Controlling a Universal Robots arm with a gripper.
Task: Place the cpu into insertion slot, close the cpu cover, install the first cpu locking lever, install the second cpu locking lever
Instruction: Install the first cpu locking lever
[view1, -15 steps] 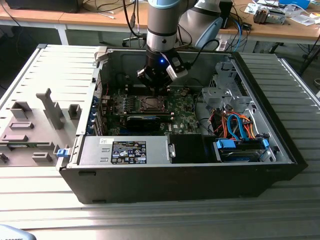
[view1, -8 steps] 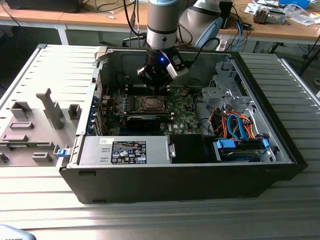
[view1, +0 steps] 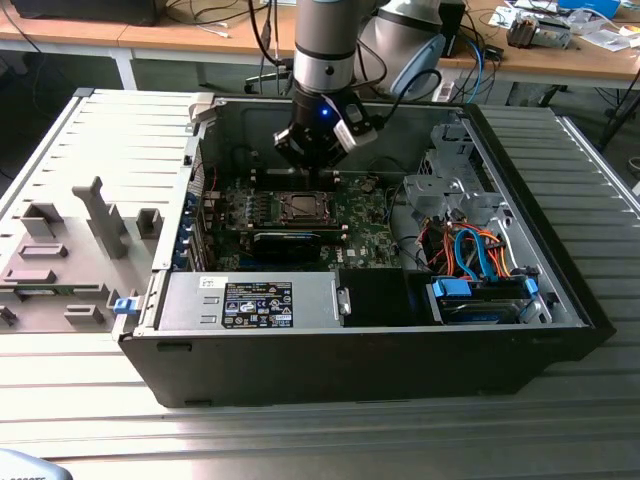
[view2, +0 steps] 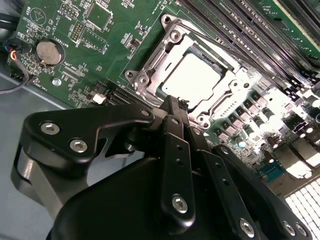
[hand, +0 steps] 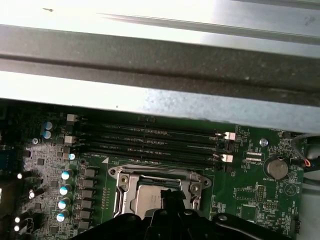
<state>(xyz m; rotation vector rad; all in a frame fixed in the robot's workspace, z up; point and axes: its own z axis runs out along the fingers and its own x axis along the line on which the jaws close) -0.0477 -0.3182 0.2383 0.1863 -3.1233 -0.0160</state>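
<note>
Closest to us in the second wrist view, our gripper (view2: 176, 106) has its black fingers pressed together, holding nothing, with the tips at the edge of the insertion slot (view2: 165, 26). Just past them the cpu (view2: 192, 80) lies flat in that slot, and the cpu cover (view2: 150, 62) frames it, apparently down. Beyond, the green motherboard (view2: 60, 70) carries a coin battery (view2: 49, 51). In the exterior view the arm (view1: 323, 50) reaches down into the open computer case (view1: 400, 360).

Green printed motherboard (view2: 125, 30), pale silvery-grey square metal cpu (view2: 192, 80) inside a silvery metal frame cover (view2: 150, 65), matte black jointed gripper (view2: 175, 107) (silver screw heads), blue and orange cables (view1: 470, 250) near the black case's (view1: 350, 365) right edge
</note>
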